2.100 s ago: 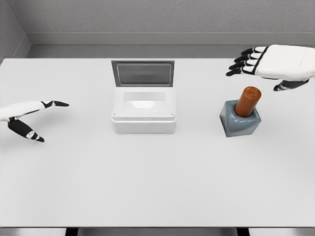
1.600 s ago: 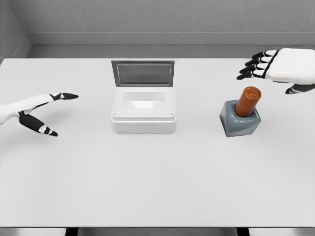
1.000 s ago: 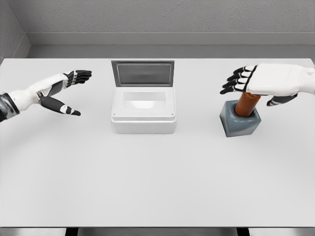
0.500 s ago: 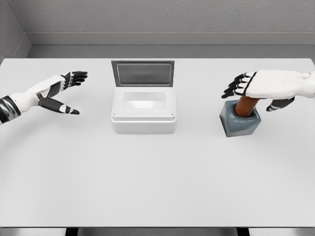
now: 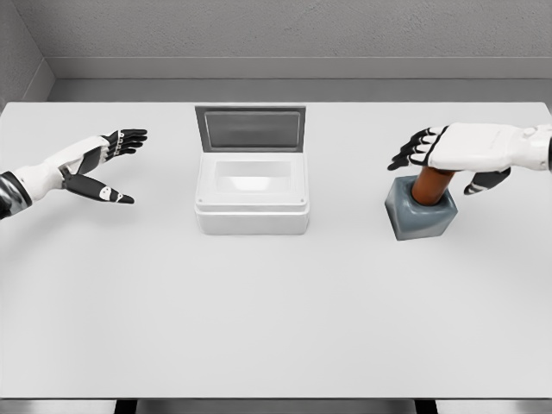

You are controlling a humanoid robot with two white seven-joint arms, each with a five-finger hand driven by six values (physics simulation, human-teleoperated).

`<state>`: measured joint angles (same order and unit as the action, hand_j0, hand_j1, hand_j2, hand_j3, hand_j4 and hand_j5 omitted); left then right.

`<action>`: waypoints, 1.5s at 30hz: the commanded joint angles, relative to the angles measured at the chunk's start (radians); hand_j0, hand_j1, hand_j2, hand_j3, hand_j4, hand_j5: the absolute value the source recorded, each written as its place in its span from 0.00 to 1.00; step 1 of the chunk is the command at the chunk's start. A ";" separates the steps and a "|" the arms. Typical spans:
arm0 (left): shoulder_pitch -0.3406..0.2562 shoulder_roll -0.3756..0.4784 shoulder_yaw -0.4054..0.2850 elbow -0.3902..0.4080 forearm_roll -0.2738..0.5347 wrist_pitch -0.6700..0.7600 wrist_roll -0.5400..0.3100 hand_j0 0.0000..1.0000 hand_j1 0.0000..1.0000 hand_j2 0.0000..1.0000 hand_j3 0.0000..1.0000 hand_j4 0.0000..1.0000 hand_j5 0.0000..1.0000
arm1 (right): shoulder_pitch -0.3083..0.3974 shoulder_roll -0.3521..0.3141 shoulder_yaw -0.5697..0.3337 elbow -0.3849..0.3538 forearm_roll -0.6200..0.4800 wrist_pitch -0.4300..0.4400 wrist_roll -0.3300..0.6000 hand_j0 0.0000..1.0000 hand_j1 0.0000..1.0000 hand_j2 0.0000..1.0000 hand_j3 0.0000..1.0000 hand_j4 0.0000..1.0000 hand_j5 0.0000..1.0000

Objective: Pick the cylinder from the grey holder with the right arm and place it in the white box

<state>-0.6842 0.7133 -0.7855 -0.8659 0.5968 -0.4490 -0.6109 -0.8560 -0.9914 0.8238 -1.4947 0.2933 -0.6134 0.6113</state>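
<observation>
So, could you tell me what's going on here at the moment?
The right robot hand is over the top of the brown cylinder, which stands in the grey holder. Its fingers are spread rather than closed, so there is no grasp yet. The white box sits mid-table with its lid up and nothing visible inside. The left robot hand is open above the table's left side, holding nothing.
</observation>
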 commanded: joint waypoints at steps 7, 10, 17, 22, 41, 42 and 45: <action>0.002 0.005 0.002 -0.005 0.009 0.001 0.000 1.00 1.00 1.00 1.00 1.00 1.00 | 0.002 0.014 0.001 0.021 0.018 0.003 0.000 1.00 1.00 1.00 1.00 1.00 1.00; 0.002 0.029 0.002 -0.005 0.011 -0.010 0.000 1.00 1.00 1.00 1.00 1.00 1.00 | 0.000 0.013 0.001 0.021 0.018 0.003 0.000 1.00 1.00 1.00 1.00 1.00 1.00; -0.002 0.031 0.000 -0.001 0.008 -0.016 0.000 1.00 1.00 1.00 1.00 1.00 1.00 | 0.000 0.019 0.011 0.021 0.018 0.003 0.000 1.00 1.00 1.00 1.00 1.00 1.00; 0.002 0.029 -0.001 -0.001 0.008 -0.016 0.000 1.00 1.00 1.00 1.00 1.00 1.00 | -0.002 0.019 0.012 0.021 0.018 0.003 0.000 0.92 0.92 0.92 0.92 0.92 0.92; 0.006 0.022 -0.003 -0.001 -0.011 -0.051 0.000 1.00 1.00 1.00 1.00 1.00 1.00 | -0.038 0.028 -0.052 0.021 -0.026 0.003 0.000 0.08 0.08 0.08 0.08 0.08 0.08; 0.006 0.020 -0.003 -0.001 -0.011 -0.053 0.000 1.00 1.00 1.00 1.00 1.00 1.00 | -0.052 0.033 -0.055 0.021 -0.043 0.003 0.000 0.08 0.08 0.08 0.08 0.08 0.08; 0.008 0.022 -0.003 -0.001 -0.011 -0.060 0.000 1.00 1.00 1.00 1.00 1.00 1.00 | -0.077 0.091 -0.054 0.021 -0.043 0.003 0.000 0.10 0.10 0.10 0.10 0.10 0.10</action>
<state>-0.6765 0.7337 -0.7897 -0.8660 0.5796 -0.5049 -0.6110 -0.9373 -0.9280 0.7799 -1.4741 0.2642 -0.6126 0.6167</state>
